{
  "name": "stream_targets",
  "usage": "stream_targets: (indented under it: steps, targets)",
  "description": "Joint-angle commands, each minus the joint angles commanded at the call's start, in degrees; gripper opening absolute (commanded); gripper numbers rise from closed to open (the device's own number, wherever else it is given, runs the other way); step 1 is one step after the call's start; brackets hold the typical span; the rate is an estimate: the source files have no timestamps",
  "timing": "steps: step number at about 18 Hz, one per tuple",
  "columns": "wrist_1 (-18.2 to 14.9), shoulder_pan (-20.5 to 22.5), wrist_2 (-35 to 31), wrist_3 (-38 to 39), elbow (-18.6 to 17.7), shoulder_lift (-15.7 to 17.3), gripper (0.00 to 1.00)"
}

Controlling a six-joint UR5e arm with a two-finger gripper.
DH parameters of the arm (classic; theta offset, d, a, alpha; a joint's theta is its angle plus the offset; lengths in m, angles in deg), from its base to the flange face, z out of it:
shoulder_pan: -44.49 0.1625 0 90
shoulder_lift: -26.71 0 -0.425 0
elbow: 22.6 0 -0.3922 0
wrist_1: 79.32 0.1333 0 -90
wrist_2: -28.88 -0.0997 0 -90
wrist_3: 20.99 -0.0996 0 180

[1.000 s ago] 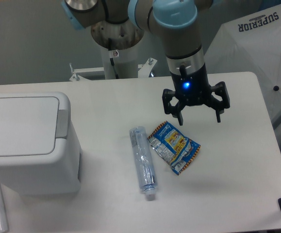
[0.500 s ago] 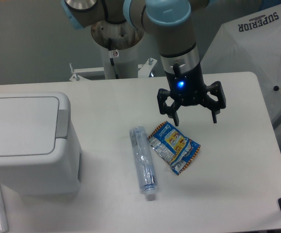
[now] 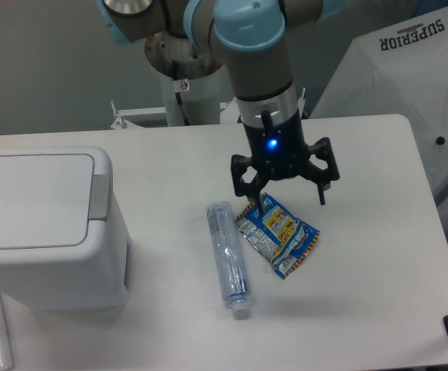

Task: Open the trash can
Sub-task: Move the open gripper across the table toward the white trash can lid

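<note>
The worktop (image 3: pixel 363 255) is white and wide, and everything sits on it. The biggest thing is the trash can (image 3: pixel 46 232), a big white box at the left edge. Its flat lid (image 3: pixel 30 199) lies down shut. The grey push-bar (image 3: pixel 100 197) runs along the right side of the lid, and nothing is touching it. So I think my job has not really begun. The can is not open at all.

My arm (image 3: pixel 258 69) hangs over the middle of the worktop. My gripper (image 3: pixel 291 197) is well apart from the can, off to its right. My fingers (image 3: pixel 321 193) are spread wide and hold nothing. A small blue light glows just above them.

Below me and a little to the left is a clear plastic bottle (image 3: pixel 227 259), lying on its side. Just beside it is a blue and orange snack bag (image 3: pixel 278 236), lying flat. They are not part of my job.

What is left is almost everything. I think I must go left to the can, come down on the grey bar, and press it so the lid pops up.
</note>
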Motion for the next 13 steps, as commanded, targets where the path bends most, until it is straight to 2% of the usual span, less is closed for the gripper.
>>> stream_targets:
  steps: [2,8,11,13]
  targets:
    - [0.2,-1.5,0.9,3.0,1.1,-0.1,1.0]
    - [0.3,-3.3,8.8,15.1,1.2,2.2,1.0]
    - [0.1,-3.6,13.5,17.0,1.2,2.6,1.0]
    - [-0.3,-4.6,14.1,18.0,0.8,3.2,1.0]
